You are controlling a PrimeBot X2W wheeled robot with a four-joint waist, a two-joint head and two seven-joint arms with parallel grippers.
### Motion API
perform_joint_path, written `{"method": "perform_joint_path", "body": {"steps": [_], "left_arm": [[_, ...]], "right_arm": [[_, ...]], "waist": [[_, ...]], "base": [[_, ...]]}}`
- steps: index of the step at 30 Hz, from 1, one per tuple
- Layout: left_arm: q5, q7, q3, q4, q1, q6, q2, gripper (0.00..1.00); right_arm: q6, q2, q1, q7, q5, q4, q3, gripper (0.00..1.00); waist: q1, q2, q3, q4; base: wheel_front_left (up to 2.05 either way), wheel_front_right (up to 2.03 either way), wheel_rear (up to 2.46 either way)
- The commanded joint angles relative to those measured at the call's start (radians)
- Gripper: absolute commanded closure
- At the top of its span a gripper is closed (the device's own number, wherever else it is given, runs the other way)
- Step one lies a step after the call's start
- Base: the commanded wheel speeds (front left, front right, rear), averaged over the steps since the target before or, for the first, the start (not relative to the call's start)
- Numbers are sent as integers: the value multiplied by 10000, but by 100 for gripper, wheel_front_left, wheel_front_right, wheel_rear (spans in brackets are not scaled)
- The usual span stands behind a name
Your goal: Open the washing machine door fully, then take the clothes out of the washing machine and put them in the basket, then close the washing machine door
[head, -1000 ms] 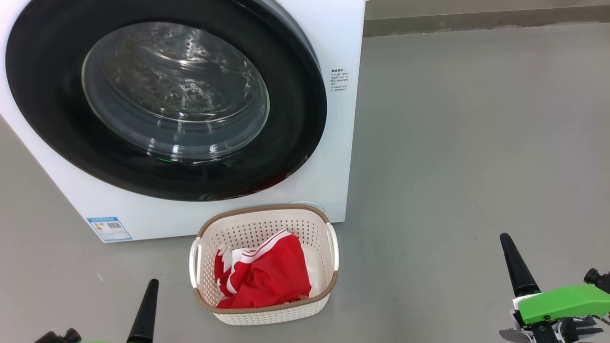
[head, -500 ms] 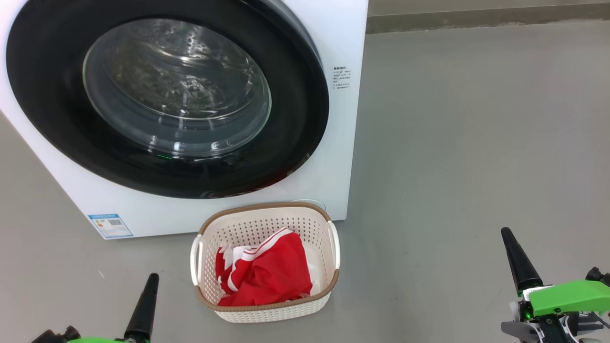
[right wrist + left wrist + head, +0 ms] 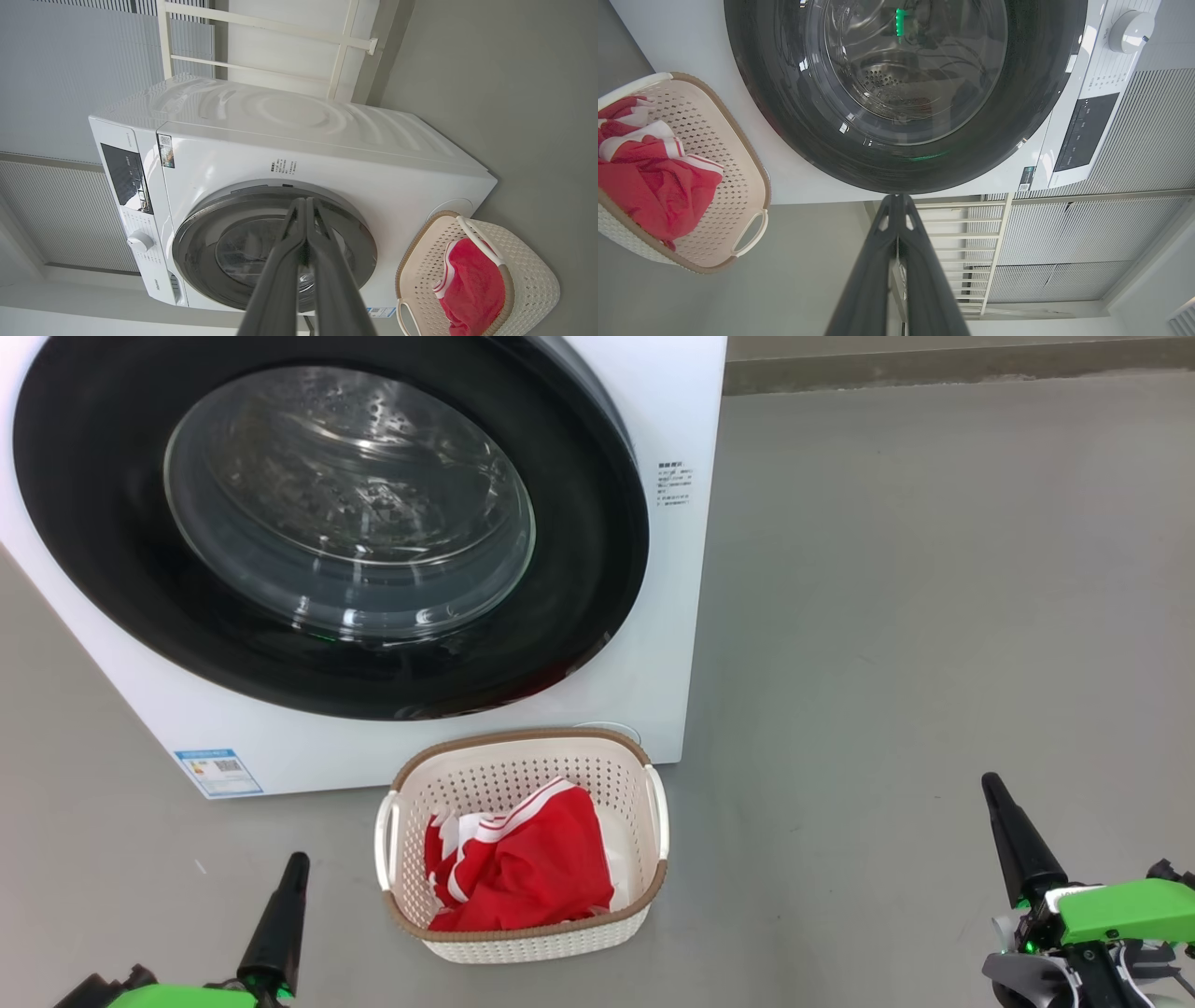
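1. The door [image 3: 345,504] looks shut flat on the washer [image 3: 672,420].
2. The clothes [image 3: 532,868] lie in the basket [image 3: 523,739], which sits on the floor [image 3: 934,616] just in front of the washer.
3. The left gripper [image 3: 297,864] and right gripper [image 3: 991,786] each have their fingers pressed together and hold nothing. Both are low and well apart from the door.
4. The job looks about done. To end it well, look all round the door's edge for a gap. If there is one, push the door softly with closed fingers until it sits flat.
5. Keep both arms away from the basket so it does not tip.
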Motion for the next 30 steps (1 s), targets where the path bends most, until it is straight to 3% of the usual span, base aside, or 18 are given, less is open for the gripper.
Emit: {"method": "perform_joint_path", "body": {"steps": [1, 30], "left_arm": [[-335, 129, 379, -179, -464, -134, 94, 100], [-467, 165, 393, -168, -483, -146, 91, 100]], "right_arm": [[-5, -91, -502, 122, 338, -238, 136, 100], [-6, -91, -514, 159, 489, -234, 131, 100]], "waist": [[0, 0, 8, 7], [0, 0, 15, 12]], "base": [[0, 0, 0], [0, 0, 0]]}}
